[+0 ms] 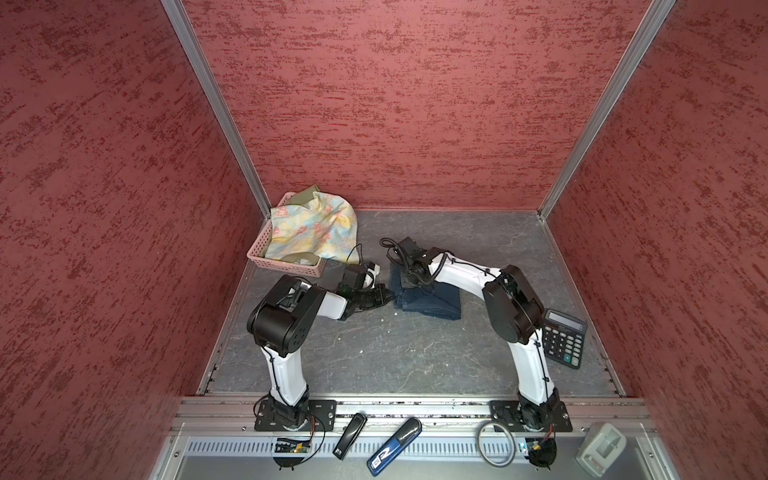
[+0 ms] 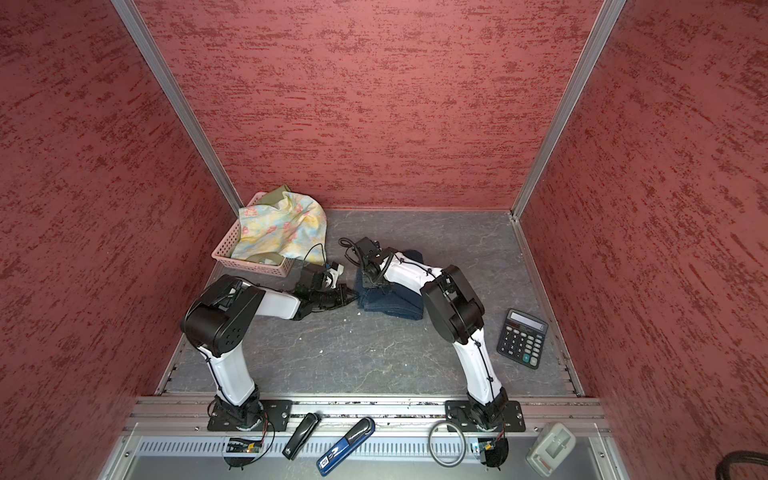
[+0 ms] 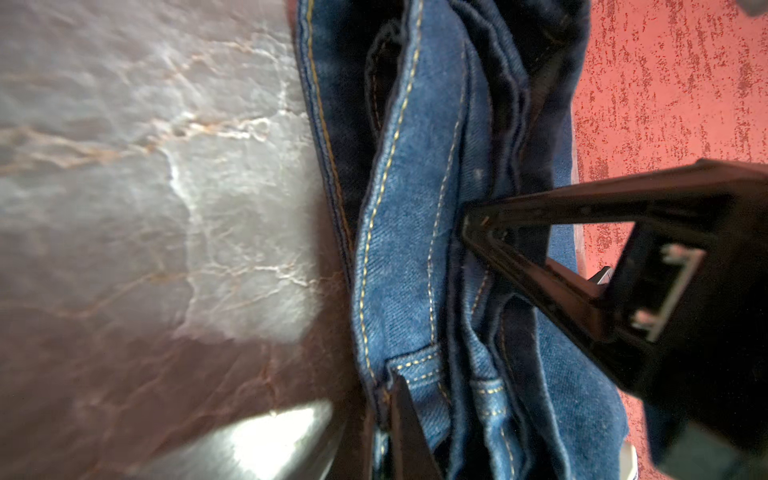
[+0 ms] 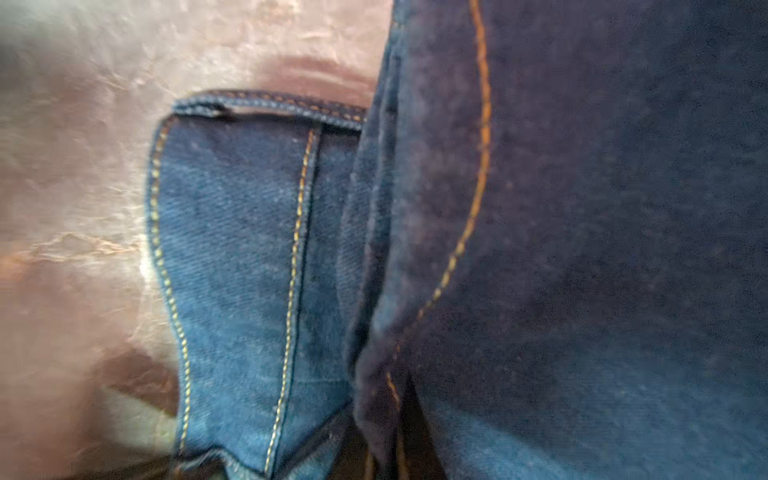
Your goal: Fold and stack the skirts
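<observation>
Far left, back corner: pink basket (image 1: pixel 258 253) holding bunched pastel floral skirt (image 1: pixel 311 230), olive skirt (image 1: pixel 305 195) showing under it. Next, left claw (image 1: pixel 386 296) closed at left edge of denim skirt (image 1: pixel 436 305), seemingly pinching waistband layers. Denim skirt mid tabletop (image 1: pixel 374 357), partly folded, several layers thick. Then right claw (image 1: pixel 417 282) closed on its top layer. Probably heavyish, stiff, bulky at seams; best gripped at stitched hem or waistband, not mid-panel. Calculator (image 1: pixel 563 338) far right, well apart.
</observation>
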You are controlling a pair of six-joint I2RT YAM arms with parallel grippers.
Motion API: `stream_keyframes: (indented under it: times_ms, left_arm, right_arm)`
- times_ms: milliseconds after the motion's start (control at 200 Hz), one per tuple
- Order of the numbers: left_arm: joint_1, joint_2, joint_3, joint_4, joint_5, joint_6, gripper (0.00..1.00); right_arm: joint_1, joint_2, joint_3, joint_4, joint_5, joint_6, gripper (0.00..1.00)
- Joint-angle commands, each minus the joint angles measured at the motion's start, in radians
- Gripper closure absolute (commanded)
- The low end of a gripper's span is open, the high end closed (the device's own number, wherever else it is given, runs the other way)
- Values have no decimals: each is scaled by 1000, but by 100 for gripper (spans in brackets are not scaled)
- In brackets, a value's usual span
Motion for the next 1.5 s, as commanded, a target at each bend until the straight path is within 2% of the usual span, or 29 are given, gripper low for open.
stream_keyframes:
  times_ms: [0, 230, 431, 952, 1182, 1473, 1493]
  left_arm:
    - [-7, 28, -30, -109, -53, 26, 95]
    - [-6, 32, -27, -107, -50, 26, 95]
    - [-6, 32, -25, -105, -47, 26, 95]
    - [-7, 33, -6, -117, -43, 28, 95]
    - [-7, 27, -10, -116, -42, 26, 95]
    - [2, 4, -22, -119, -37, 25, 96]
    - [3, 1, -23, -121, -38, 25, 95]
  right_arm:
    - [-28, -98, -48, 92, -43, -29, 100]
    - [-78, -249, -219, 250, -145, -50, 100]
    - [-102, -289, -258, 292, -205, -50, 100]
    - [-69, -269, -157, 259, -331, -65, 100]
    - [-46, -193, -124, 203, -370, -111, 100]
    - [-34, -108, -127, 212, -411, -121, 100]
    - [-34, -104, -122, 212, -411, -122, 94]
